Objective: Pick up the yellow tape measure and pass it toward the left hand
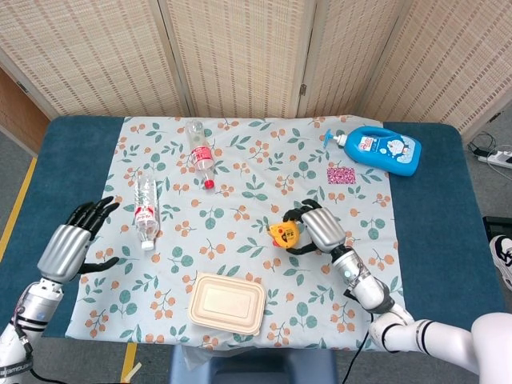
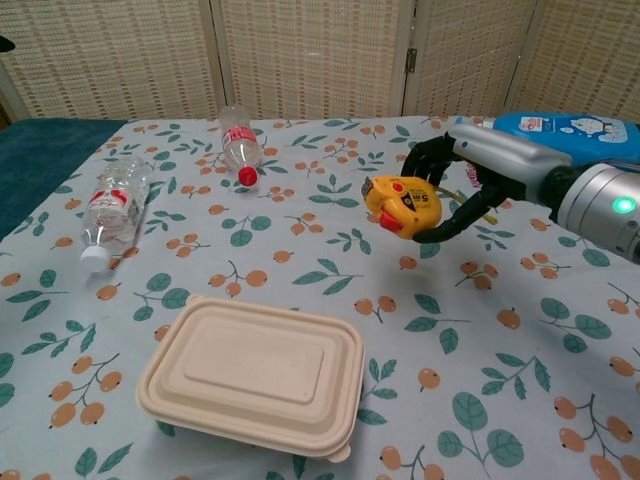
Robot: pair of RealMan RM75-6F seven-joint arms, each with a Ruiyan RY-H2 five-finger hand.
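Yellow tape measure (image 2: 402,202) held off worktop (image 1: 432,200) in right hand (image 1: 318,228), fingers (image 2: 432,156) curled round its rear, body poking out front. Left hand (image 1: 68,244) spread wide, empty, well apart over table's left side. Risks: shallow grip slips mid-carry, drop onto takeaway box (image 1: 227,303); low swing clips bottle (image 1: 145,210).

Staged robot test space, set up like a household tabletop

A table covered in dark blue felt (image 1: 436,232) carries a pale floral-print cloth with orange berries and green leaves (image 1: 248,208), with tall woven rattan folding screens (image 1: 240,52) standing behind it as a backdrop. Yellow tape lines (image 1: 16,212) mark the grey floor on the left, and a white power strip with cables (image 1: 494,157) lies on the floor at the right, signs of a lab rather than a lived-in room.
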